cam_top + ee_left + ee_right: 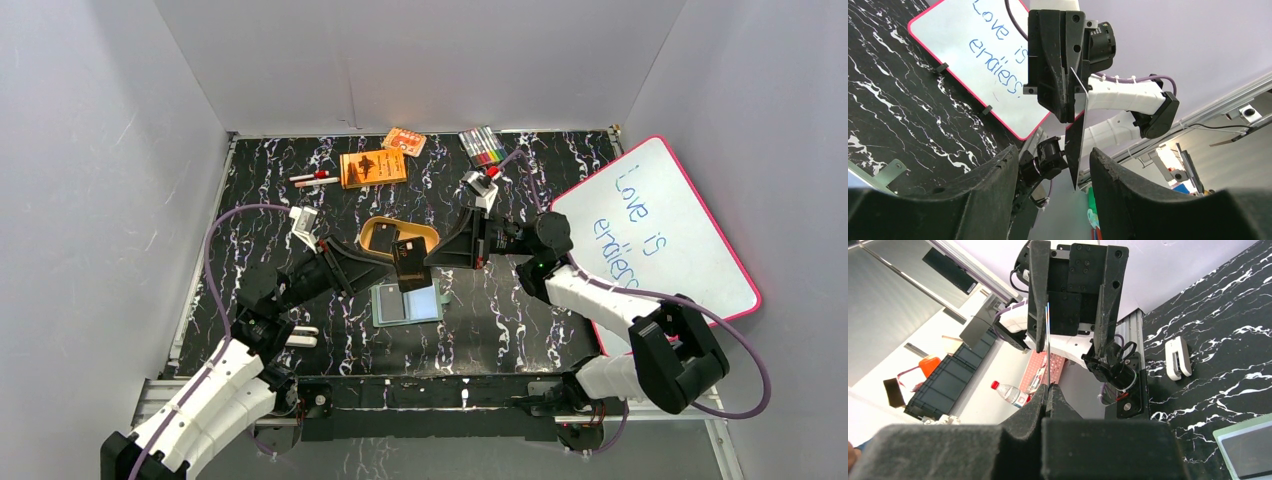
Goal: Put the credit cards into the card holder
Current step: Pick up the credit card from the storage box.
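Fingers of your right gripper (432,256) are pressed together on one black credit card (412,266). They hold it on edge above the table (520,320), in the space between the two arms. Your left gripper (384,270) meets it from the other side with its fingers (998,190) spread apart. In the left wrist view the card's lower corner hangs in the gap between them, nearer one finger, and you cannot tell whether it touches. The right wrist view gives you the card edge-on, as a thin line running from your pinched fingertips (1054,400) up along one finger of the left gripper.

Just beyond the held card lies a tan, rounded tray. A second card (384,238), dark with small pale marks, sits at its left end.

Below the held card, nearer the arm bases, the grey-green card holder (400,308) lies open on the table.

Along the far edge you have an orange booklet (373,167), a small orange packet (404,141) and a bundle of markers (482,146). A whiteboard (660,225) with a pink rim and blue writing lies at the right side.
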### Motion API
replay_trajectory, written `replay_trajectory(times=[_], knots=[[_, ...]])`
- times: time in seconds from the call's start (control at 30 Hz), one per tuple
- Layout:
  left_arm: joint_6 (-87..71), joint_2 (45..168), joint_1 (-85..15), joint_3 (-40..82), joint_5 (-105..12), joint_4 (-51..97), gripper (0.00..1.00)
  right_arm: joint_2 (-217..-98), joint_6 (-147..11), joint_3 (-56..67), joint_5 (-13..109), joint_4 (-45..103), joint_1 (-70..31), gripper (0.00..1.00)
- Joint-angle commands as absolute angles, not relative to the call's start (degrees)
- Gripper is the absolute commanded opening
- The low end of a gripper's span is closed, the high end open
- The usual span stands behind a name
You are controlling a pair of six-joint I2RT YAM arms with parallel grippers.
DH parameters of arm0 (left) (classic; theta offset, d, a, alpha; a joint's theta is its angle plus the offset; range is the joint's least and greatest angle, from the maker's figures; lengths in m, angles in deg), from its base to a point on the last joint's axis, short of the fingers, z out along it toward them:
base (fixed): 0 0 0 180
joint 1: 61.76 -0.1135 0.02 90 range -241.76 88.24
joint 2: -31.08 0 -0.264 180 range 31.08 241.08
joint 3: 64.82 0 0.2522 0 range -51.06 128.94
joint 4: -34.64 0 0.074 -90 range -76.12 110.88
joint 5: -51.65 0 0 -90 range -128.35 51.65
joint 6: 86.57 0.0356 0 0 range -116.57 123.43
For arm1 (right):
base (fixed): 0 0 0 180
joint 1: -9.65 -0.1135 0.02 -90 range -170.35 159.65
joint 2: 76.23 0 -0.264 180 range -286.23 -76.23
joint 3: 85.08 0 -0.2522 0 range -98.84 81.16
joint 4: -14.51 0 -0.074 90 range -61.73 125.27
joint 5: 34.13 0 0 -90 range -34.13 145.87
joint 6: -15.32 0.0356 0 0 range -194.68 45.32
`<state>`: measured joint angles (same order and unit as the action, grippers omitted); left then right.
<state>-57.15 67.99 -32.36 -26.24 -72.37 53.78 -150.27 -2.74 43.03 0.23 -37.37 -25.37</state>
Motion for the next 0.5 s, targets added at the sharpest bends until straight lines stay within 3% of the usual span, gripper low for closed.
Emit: replay_trajectory(times=[0.0,0.47], knots=[[-56.7,67.6,-32.3,-26.1,-74.8,56.7,0.51,-150.8,2.7,42.9,0.9,-48.6,-25.2,0.00],[-55.3,68.9,-32.3,-25.8,-75.3,57.0,0.46,-150.6,3.9,42.5,0.9,-49.0,-25.2,0.00]])
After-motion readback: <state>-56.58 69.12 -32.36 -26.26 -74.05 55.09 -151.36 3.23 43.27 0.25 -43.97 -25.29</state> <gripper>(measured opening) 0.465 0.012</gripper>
